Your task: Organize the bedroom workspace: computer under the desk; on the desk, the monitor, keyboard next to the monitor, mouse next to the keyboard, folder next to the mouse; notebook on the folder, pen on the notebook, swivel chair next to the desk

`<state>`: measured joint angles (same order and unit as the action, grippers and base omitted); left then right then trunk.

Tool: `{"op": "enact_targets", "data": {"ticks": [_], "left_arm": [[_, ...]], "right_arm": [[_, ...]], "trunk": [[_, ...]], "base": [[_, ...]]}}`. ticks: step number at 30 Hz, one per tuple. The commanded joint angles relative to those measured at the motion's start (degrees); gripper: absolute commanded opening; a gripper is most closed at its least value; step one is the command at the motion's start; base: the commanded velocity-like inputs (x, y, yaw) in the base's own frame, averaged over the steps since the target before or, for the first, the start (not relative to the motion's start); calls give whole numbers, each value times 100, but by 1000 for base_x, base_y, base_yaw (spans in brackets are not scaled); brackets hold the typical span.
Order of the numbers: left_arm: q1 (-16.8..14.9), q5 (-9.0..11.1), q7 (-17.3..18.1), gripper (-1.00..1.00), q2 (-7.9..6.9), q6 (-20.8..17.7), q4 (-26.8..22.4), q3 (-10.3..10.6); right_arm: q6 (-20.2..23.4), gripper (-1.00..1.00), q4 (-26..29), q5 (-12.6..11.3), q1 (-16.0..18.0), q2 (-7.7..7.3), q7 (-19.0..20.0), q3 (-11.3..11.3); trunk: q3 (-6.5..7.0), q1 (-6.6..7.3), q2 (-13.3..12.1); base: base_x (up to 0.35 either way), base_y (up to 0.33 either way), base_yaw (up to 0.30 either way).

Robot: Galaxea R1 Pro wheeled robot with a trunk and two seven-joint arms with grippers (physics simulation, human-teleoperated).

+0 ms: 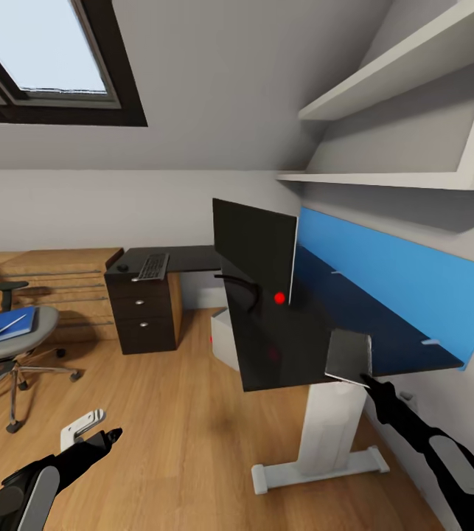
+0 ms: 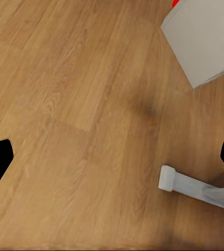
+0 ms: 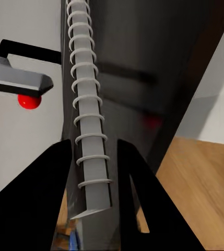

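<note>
The smooth wooden plank floor fills the low part of the head view. The long black desk with a shiny flat top stands at about 3 o'clock on a white metal leg, and a bright blue panel runs along its back. White wall shelves hang at 1 o'clock. The dark drawer cabinet with round silver knobs sits near the middle, a bit toward 9 o'clock.

The flat black monitor stands upright on the desk, with a small red dot near its bottom corner. The grey swivel chair with a round seat is at 9 o'clock, well apart from the desk. The blue folder lies on the seat, and a thin pen lies on top of it. The white box-shaped computer sits on the floor under the desk. The grey keyboard lies on the dark top above the drawers, and the small black mouse is just beside it.

The right gripper has its two black fingers clamped on the grey notebook with a wire spiral spine, right at the desk's front edge at 4 o'clock. The left gripper hangs over the floor at 7 o'clock, with its fingers wide apart and nothing between them.

No writing can be read anywhere.
</note>
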<state>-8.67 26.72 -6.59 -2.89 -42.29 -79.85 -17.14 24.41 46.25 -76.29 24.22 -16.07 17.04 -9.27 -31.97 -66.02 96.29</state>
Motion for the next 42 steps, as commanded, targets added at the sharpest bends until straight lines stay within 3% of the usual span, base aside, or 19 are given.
{"op": "enact_targets", "data": {"ticks": [1, 10, 17, 18, 27, 28, 30, 33, 39, 42], "left_arm": [[-3, 61, -51, 100, -1, -25, -6, 0], [-3, 58, -52, 100, -1, -18, -6, 0], [-3, 52, -52, 100, -1, -11, -6, 5], [-3, 14, -52, 100, -1, -10, -5, 8], [-3, -265, -45, 100, 11, -8, -5, 16], [-3, -298, -44, 100, 12, -6, -5, 17], [-3, -315, -44, 100, 14, -2, -4, 17], [-3, -328, -44, 100, 16, 0, -4, 18], [-3, -337, -44, 100, 15, 1, -4, 18], [-3, -370, -44, 100, 15, 1, -4, 18]], "right_arm": [[40, -100, 16, -34, 4, 13, 9, 20], [11, -100, 152, 30, 4, 98, 8, 582], [-313, -100, 448, 476, 4, 154, -94, 1356], [-477, -100, 796, 701, -3, 226, -364, 1605], [-562, -100, 1908, 1297, -33, 393, -1769, 2048], [-570, -100, 2384, 1608, -46, 407, -2464, 2302], [-594, -100, 2836, 1857, -65, 414, -3173, 2574], [-707, -100, 3197, 2041, -89, 418, -3794, 2881], [-795, -100, 3350, 2070, -105, 419, -4051, 3044], [-819, -100, 3373, 1908, -109, 420, -4089, 3071]], "trunk": [[-6, 4, 3], [-6, 4, 3], [-6, 4, 3], [-6, 4, 3], [-6, 4, 3], [12, 26, -37], [48, 70, -117], [102, 136, -237], [209, 267, -478], [209, 267, -478]], "base": [[-318, 0, 0], [-331, 0, 0], [-329, -71, 0], [-122, -52, 0], [-37, -16, 0], [-5, -2, 0], [-4, -2, 0], [-1, -1, 0], [0, 0, 0], [0, 0, 0]]}}
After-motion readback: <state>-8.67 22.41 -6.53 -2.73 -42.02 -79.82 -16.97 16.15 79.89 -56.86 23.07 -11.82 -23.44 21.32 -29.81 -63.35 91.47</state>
